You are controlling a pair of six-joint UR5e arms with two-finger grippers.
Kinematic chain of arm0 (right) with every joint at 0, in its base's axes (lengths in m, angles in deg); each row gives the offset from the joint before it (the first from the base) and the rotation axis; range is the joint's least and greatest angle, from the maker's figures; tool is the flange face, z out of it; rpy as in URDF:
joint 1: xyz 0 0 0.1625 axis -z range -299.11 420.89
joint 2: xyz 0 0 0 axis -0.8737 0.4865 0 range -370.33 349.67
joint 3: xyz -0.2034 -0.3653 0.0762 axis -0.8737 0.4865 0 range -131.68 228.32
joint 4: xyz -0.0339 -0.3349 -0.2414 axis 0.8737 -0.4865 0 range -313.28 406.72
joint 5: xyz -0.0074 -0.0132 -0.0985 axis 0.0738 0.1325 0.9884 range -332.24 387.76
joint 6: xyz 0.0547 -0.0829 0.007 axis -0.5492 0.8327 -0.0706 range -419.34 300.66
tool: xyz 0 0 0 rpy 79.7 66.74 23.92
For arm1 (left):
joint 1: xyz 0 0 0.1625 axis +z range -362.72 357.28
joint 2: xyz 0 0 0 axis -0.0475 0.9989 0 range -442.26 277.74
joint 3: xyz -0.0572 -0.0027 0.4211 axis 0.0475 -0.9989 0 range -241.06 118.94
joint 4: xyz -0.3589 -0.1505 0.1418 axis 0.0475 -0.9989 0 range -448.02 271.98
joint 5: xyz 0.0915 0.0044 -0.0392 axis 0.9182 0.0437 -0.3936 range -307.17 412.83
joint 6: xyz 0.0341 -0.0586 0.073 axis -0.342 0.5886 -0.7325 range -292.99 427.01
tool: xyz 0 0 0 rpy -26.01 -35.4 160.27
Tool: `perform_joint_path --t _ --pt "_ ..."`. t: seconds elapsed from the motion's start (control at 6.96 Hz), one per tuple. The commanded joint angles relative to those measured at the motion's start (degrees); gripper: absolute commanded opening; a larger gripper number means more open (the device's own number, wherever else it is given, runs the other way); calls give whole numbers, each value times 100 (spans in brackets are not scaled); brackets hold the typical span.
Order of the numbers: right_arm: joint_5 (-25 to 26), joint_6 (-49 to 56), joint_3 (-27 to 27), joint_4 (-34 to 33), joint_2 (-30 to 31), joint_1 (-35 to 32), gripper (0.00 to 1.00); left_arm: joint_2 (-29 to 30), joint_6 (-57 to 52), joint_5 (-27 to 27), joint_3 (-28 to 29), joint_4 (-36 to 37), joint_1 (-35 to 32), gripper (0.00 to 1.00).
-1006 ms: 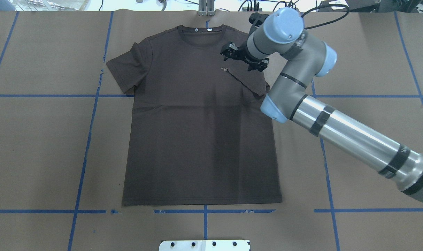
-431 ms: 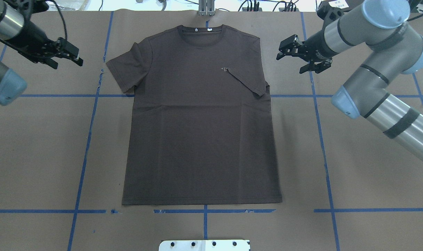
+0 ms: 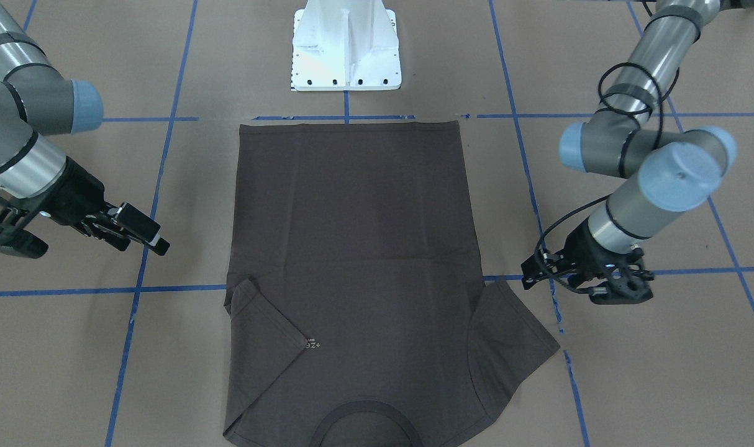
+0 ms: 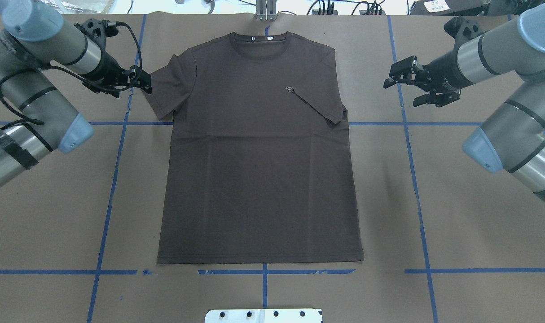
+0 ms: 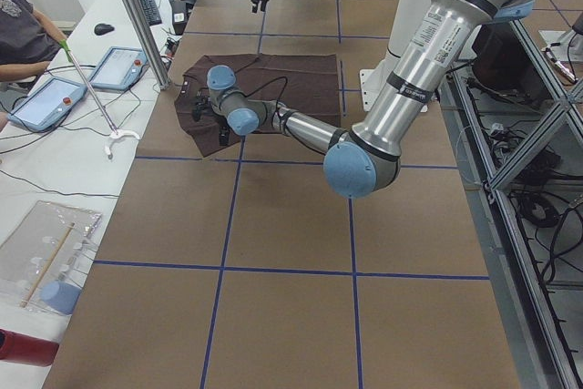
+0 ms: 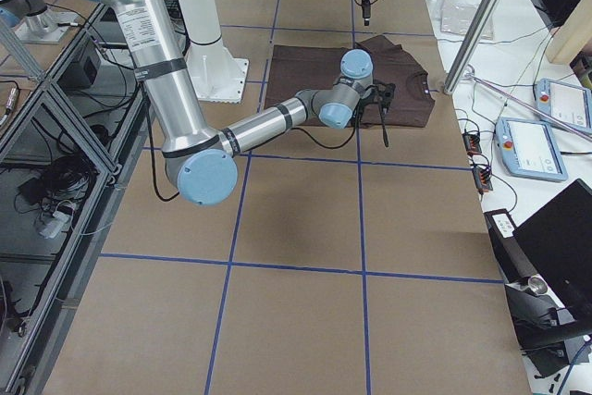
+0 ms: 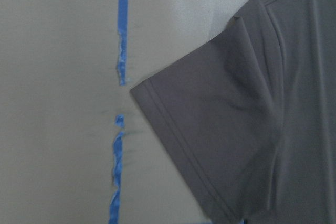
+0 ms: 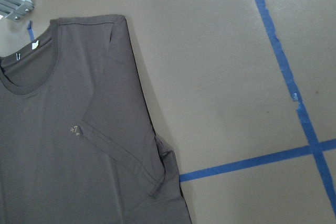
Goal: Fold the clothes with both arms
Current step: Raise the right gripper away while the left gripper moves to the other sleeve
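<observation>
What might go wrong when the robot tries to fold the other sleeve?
Two things, maybe. The left gripper hovers open right at the edge of the spread sleeve; it may nudge the hem and bunch it instead of pinching it. And a pull there may drag the whole T-shirt, so the folded sleeve lying loose over the chest may slip open. The right gripper is off to the side, open, holding nothing down.
</observation>
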Motion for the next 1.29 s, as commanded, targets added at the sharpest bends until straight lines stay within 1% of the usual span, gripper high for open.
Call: perform_joint_path --t 0.0,0.14,0.29,0.43,0.58,1.01,1.15 --pt "42 0 -360 1 352 3 100 322 166 315 679 -337 170 89" --pt "42 0 -370 1 388 3 100 427 131 664 829 -337 171 84" --pt "50 0 -370 27 440 3 100 619 104 841 1117 -346 171 80" --pt "51 0 -370 36 458 12 100 674 -9 1052 1303 -459 171 76" --pt "68 0 -370 36 458 12 100 674 -10 1132 1609 -852 171 73" --pt "226 -9 -422 36 458 91 100 674 -10 1142 1718 -917 162 60" --pt "226 -9 -423 28 458 91 100 683 7 1142 1718 -917 170 48"
